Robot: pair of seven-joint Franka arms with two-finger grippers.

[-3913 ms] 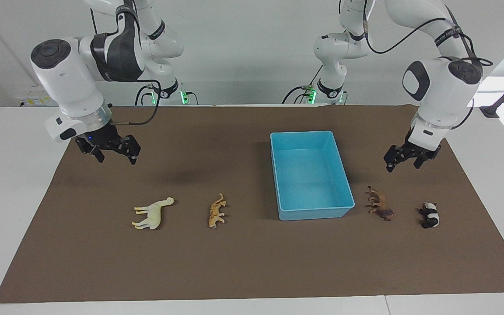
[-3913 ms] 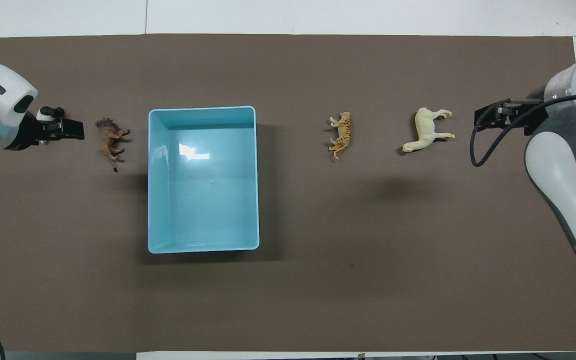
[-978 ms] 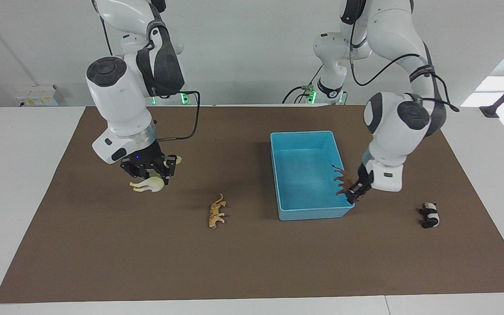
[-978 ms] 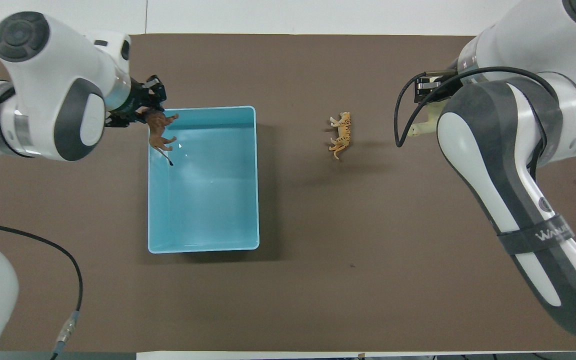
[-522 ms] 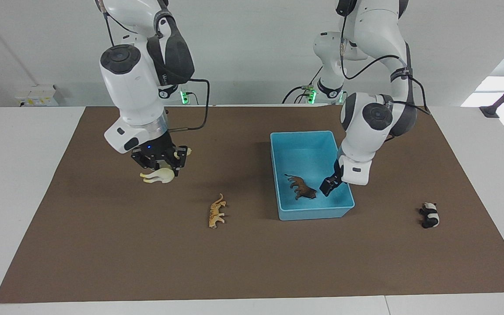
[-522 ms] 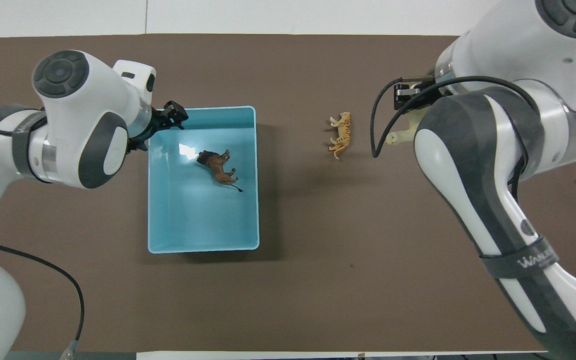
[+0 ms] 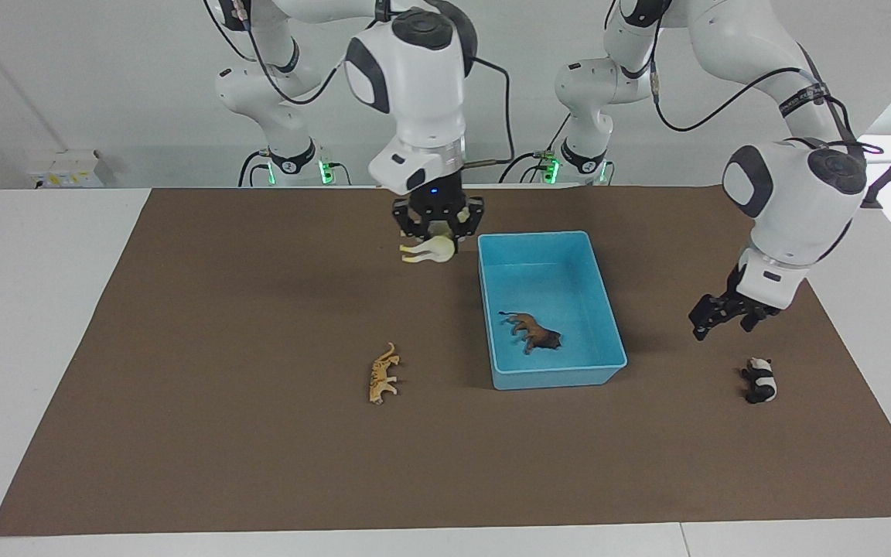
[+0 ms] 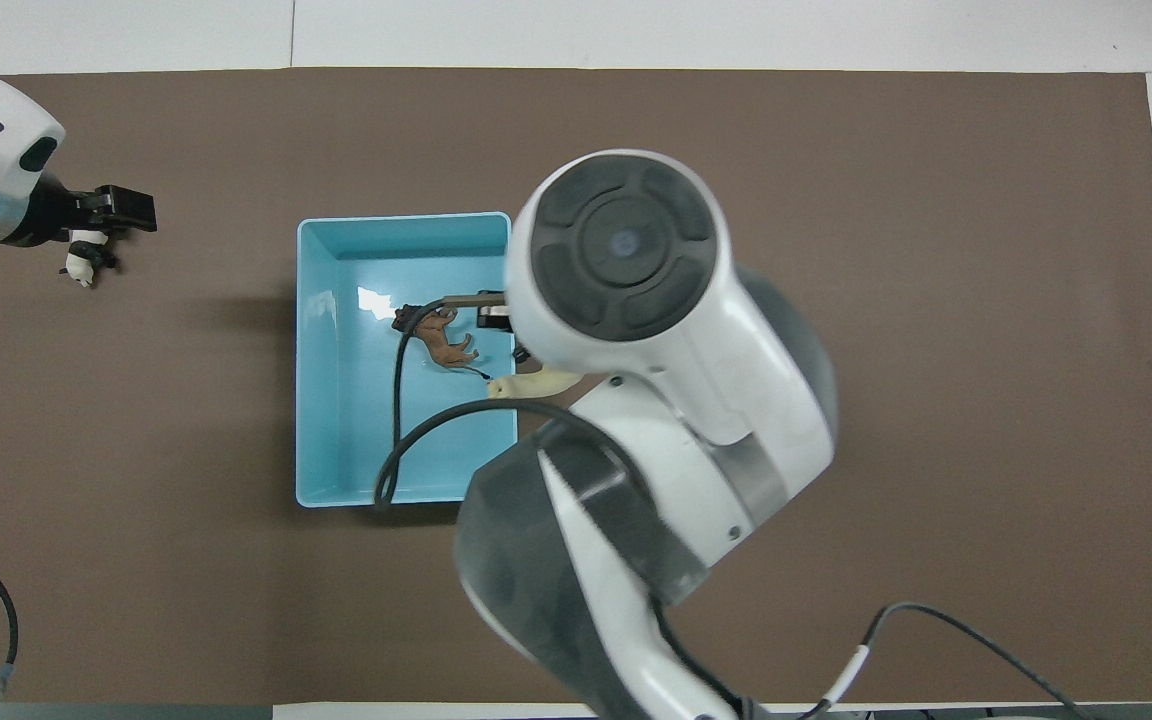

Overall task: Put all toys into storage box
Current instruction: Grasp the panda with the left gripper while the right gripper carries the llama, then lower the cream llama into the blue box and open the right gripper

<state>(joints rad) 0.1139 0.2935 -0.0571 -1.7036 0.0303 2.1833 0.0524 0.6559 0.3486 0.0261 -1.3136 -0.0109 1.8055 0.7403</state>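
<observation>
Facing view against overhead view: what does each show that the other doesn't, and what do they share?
Only the facing view: the orange cat lying on the mat, the raised right gripper shut on the cream horse, and a gap between the left gripper and the panda. Only the overhead view: the horse's head lined up over the storage box rim; the right arm hides the cat there. Both: the lion lying in the box, and the panda on the mat toward the left arm's end.
</observation>
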